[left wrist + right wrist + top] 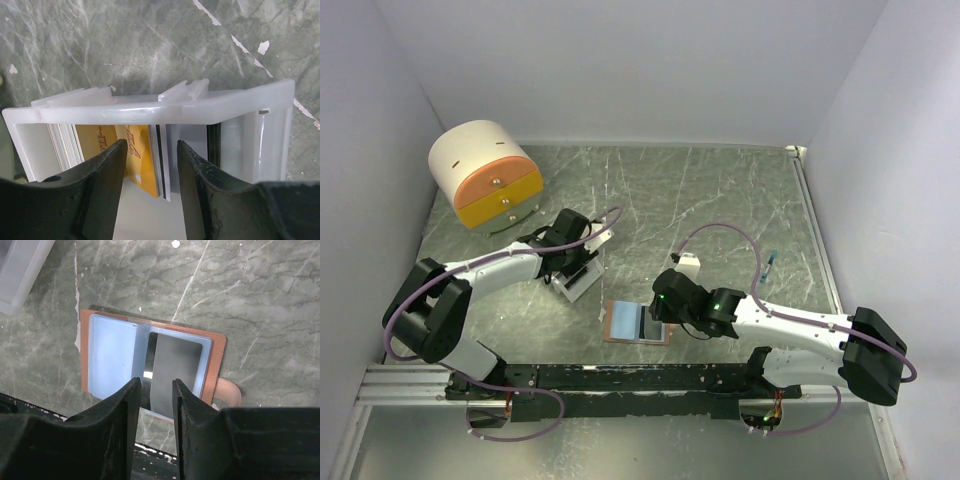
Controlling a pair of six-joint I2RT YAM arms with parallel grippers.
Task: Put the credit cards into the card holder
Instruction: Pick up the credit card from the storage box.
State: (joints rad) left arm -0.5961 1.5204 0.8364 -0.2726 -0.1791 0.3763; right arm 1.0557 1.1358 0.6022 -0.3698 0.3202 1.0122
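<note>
While the left gripper (151, 148) gapes around credit cards (142, 165) left of the card holder (112, 355), the right gripper (155, 385) hangs parted above it.

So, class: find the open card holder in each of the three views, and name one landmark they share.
Top external: card holder lies open, low centre, right of the white box.
Left wrist: not in it.
Right wrist: centre, lying open.
Shared landmark: the white box, seen in all three views.
</note>
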